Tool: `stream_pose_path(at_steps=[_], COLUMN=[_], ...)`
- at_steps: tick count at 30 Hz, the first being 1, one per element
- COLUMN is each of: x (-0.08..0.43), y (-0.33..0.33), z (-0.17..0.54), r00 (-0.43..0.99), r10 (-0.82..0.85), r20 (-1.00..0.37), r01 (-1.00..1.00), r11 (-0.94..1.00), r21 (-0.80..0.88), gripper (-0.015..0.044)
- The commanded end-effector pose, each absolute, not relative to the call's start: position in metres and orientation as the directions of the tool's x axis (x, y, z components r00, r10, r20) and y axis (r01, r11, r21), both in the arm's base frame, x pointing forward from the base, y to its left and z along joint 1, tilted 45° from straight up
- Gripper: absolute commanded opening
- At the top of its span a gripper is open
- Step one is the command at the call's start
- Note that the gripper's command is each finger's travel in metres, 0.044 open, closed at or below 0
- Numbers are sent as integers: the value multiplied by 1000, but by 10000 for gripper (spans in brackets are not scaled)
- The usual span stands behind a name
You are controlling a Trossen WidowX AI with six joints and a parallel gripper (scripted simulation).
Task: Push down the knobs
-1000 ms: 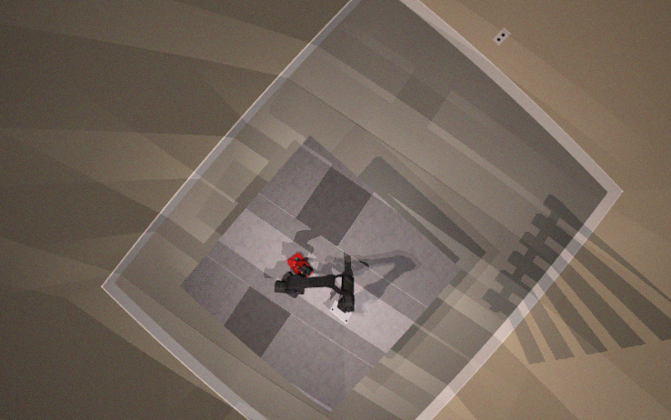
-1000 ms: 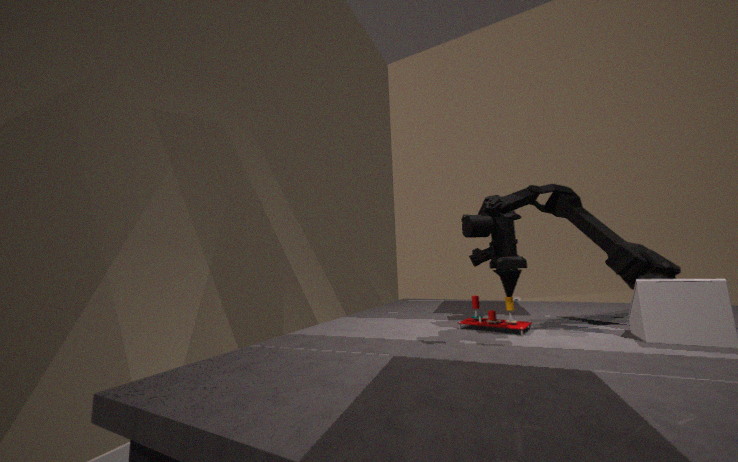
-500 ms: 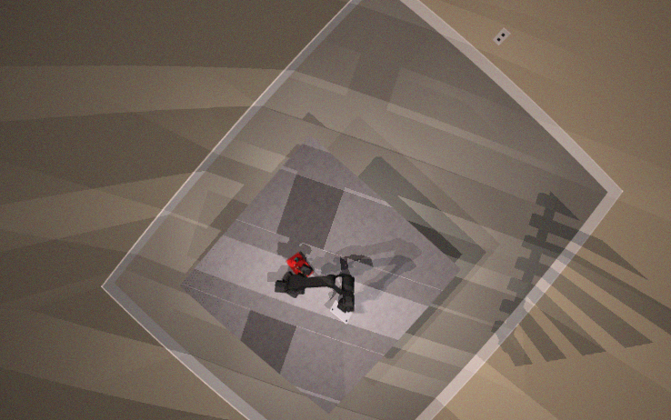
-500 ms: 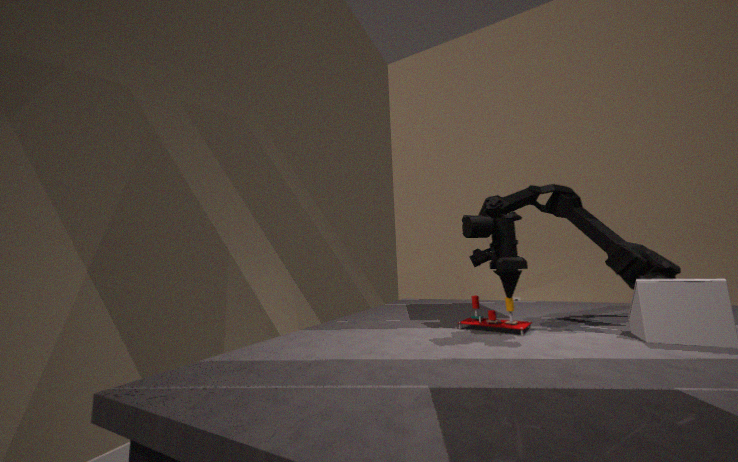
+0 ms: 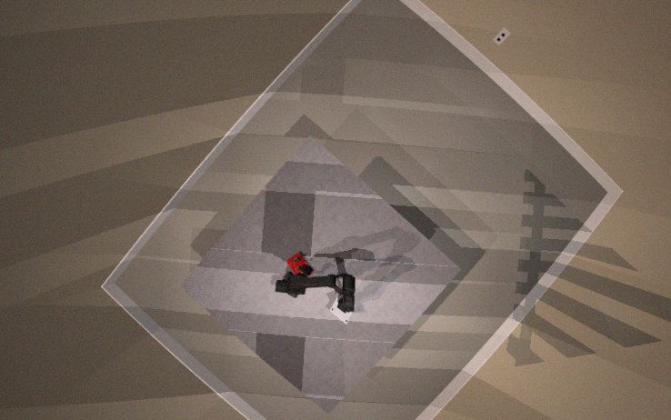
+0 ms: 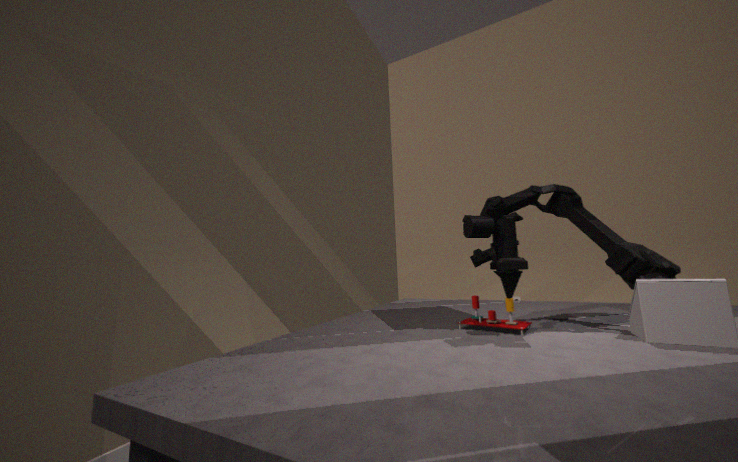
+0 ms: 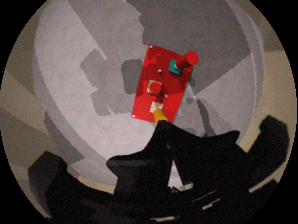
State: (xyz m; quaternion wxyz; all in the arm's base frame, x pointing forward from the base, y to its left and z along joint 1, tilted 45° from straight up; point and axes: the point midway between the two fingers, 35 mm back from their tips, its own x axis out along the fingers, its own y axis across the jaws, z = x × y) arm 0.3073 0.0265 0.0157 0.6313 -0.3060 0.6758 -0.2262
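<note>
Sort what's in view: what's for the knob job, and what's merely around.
For the job:
- red circuit board
- yellow knob, raised on its shaft
- tall red knob, also raised
- closed end effector

Just around:
- short red knob, already low
- white wedge-shaped block
- wall socket plate

And there's your arm [image 5: 316, 281] [image 6: 599, 231], matte black throughout, with chunky angular links, a rounded barrel at the wrist, and your black end effector [image 5: 305, 269] [image 6: 509, 296] [image 7: 161, 123] tapering down to narrow, pointed tips!
</note>
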Motion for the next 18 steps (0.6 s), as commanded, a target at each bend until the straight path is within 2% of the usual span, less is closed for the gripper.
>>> stream_pose_path(at_steps=[1, 18], x=[309, 309], y=[18, 12], z=[10, 4], r00=[-24, -24], r10=[-705, -706], r20=[-709, -708], r01=[-120, -119], r11=[706, 705], r21=[-698, -699], gripper=[0, 0])
